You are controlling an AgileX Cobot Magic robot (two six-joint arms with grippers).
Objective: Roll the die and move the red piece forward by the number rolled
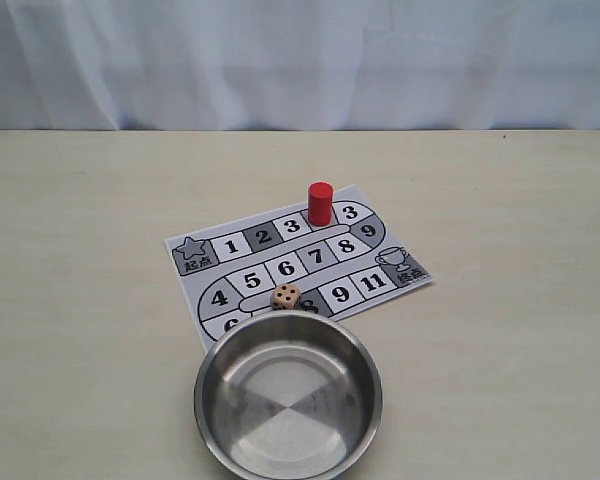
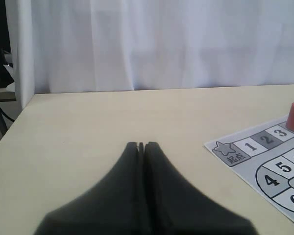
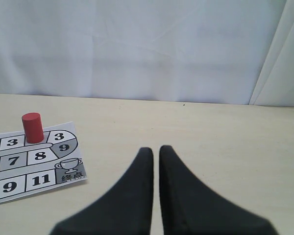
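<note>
The table (image 1: 90, 300) is a pale cream, matte top, plain to the left and right. A printed paper board (image 1: 252, 281) lies flat on it near the middle, turned askew so that its right end sits farther away than its left. A steel bowl (image 1: 230, 370) stands upright at the near edge, just in front of the board; its far rim hides the board's near edge, and whether it rests on the paper cannot be told.
</note>
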